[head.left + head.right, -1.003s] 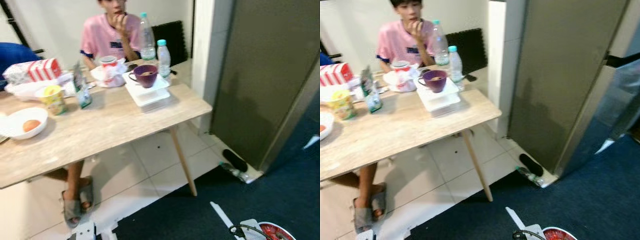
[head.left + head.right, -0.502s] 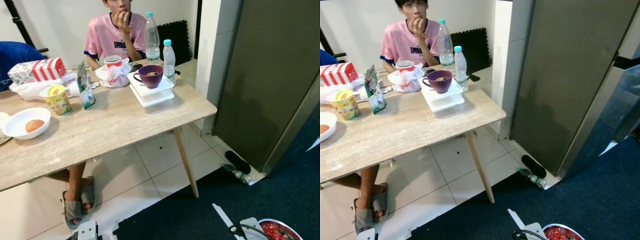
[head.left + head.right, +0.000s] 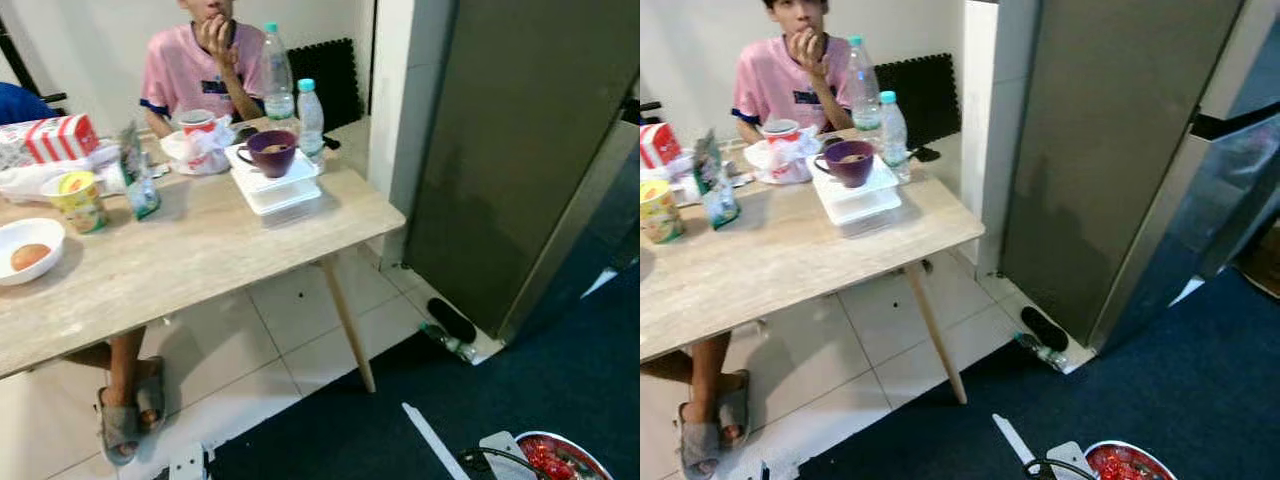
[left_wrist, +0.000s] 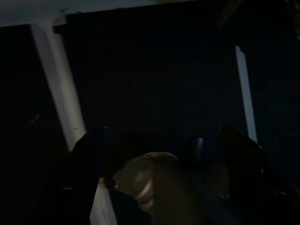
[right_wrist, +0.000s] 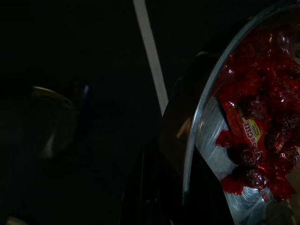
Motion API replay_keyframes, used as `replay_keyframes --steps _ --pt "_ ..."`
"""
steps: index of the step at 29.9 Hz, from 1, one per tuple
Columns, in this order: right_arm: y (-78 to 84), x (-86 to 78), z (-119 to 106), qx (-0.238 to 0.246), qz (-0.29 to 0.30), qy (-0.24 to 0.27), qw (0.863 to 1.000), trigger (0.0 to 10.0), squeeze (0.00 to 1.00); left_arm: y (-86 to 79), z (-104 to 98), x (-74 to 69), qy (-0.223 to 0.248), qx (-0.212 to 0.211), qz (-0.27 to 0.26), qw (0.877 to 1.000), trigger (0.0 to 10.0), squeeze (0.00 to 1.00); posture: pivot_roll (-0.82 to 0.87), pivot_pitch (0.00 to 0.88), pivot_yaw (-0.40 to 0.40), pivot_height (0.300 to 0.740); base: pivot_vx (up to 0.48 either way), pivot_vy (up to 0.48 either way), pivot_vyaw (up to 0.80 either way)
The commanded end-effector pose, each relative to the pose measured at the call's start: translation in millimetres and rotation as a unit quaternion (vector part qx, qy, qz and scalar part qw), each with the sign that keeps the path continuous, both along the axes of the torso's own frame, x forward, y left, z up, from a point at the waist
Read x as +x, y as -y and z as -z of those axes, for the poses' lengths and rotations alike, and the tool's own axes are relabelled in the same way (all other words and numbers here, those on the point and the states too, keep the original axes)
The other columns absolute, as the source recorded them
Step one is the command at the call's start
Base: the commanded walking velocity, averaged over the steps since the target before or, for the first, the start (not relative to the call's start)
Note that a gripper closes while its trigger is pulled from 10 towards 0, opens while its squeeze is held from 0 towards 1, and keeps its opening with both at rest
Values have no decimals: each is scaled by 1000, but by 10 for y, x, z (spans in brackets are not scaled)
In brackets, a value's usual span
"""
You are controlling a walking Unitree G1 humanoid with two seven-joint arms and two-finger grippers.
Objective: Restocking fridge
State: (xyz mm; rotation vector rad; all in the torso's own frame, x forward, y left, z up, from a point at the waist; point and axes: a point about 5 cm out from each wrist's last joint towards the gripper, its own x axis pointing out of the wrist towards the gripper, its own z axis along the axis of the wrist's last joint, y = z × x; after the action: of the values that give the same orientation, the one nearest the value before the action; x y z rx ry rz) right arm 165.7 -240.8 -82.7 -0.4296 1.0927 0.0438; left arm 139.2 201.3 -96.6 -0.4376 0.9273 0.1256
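A steel bowl (image 3: 562, 460) of red wrapped sweets hangs low at my right side, over dark blue carpet. In the right wrist view my right gripper (image 5: 183, 187) is shut on the bowl's rim (image 5: 202, 108), with the sweets (image 5: 255, 131) just inside. The tall dark grey fridge (image 3: 520, 150) stands ahead on the right, its glossy front (image 3: 1240, 190) facing away to the right. My left gripper (image 4: 164, 173) hangs over the carpet, its two black fingers (image 4: 86, 164) wide apart with nothing between them.
A wooden table (image 3: 210, 250) on the left carries two water bottles (image 3: 278, 75), a purple mug (image 3: 270, 152) on white boxes, packets, and a bowl (image 3: 28, 250). A person in a pink shirt (image 3: 190, 65) sits behind it. A fallen bottle (image 3: 445, 338) lies at the fridge's foot.
The whole picture has shifted left, so the camera has turned a little towards the fridge. The bowl of sweets stays held at my lower right.
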Motion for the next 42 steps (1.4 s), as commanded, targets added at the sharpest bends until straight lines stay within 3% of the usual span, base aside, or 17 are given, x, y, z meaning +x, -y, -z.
replay_keyframes --steps 1,17,42 --pt "-18 -10 9 0 -3 -1 1000 10000 0 -62 5 -40 -6 2 -8 1000 10000 0 -24 0 7 740 0 -379 0" --pt "-17 -92 42 -1 -9 -12 1000 10000 0 -46 30 -116 -12 -3 -6 1000 10000 0 -18 24 10 740 0 -396 0" --pt "-36 -102 51 -3 -17 -16 1000 10000 0 -48 24 -101 -10 -5 -4 1000 10000 0 -14 27 13 740 0 -431 0"
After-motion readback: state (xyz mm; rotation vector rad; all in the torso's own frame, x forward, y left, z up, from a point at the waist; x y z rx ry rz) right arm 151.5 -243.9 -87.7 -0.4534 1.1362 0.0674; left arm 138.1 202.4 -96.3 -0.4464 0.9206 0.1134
